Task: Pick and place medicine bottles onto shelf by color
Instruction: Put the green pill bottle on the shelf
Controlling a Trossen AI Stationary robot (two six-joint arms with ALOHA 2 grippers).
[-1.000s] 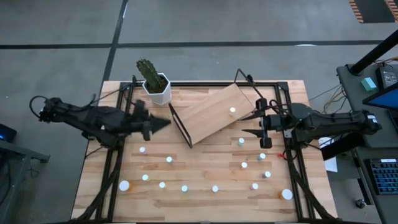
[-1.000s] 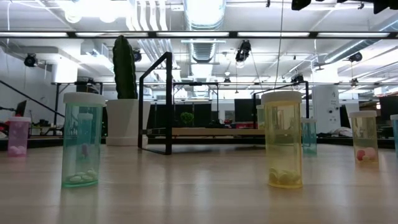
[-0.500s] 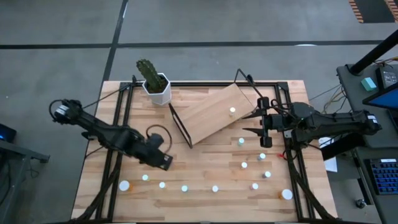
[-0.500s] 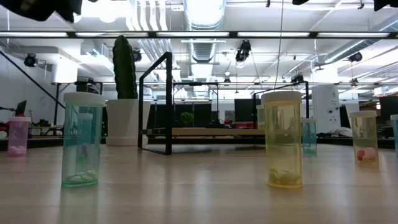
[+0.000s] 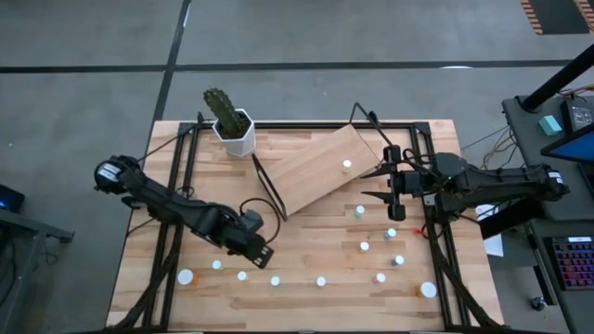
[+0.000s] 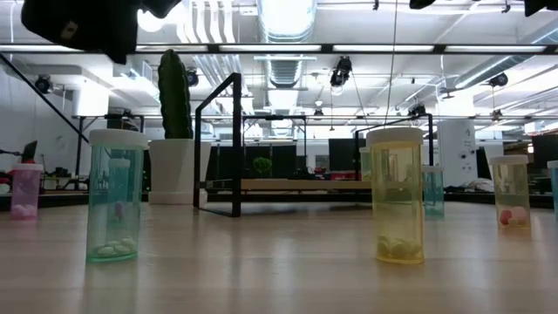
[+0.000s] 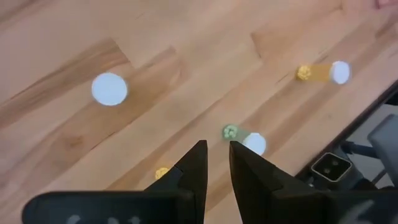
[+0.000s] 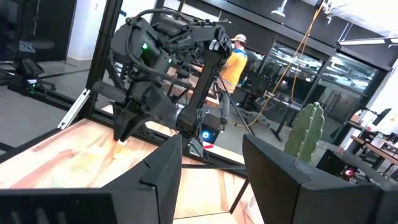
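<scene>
Nearby: cactus pot (image 5: 234, 132) beside shelf (image 5: 320, 170) (left jaws nrly together, right apart)

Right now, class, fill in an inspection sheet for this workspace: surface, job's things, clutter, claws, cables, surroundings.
Surface: plank table.
Job's things: one bottle on the tilted shelf; the others stand loose on the table.
Clutter: potted cactus at the far edge.
Claws: left claw nearly shut, empty, above the bottles; right claw open, empty, beside the shelf.
Cables: a loop on the left arm.
Surroundings: a person beyond the table.
</scene>
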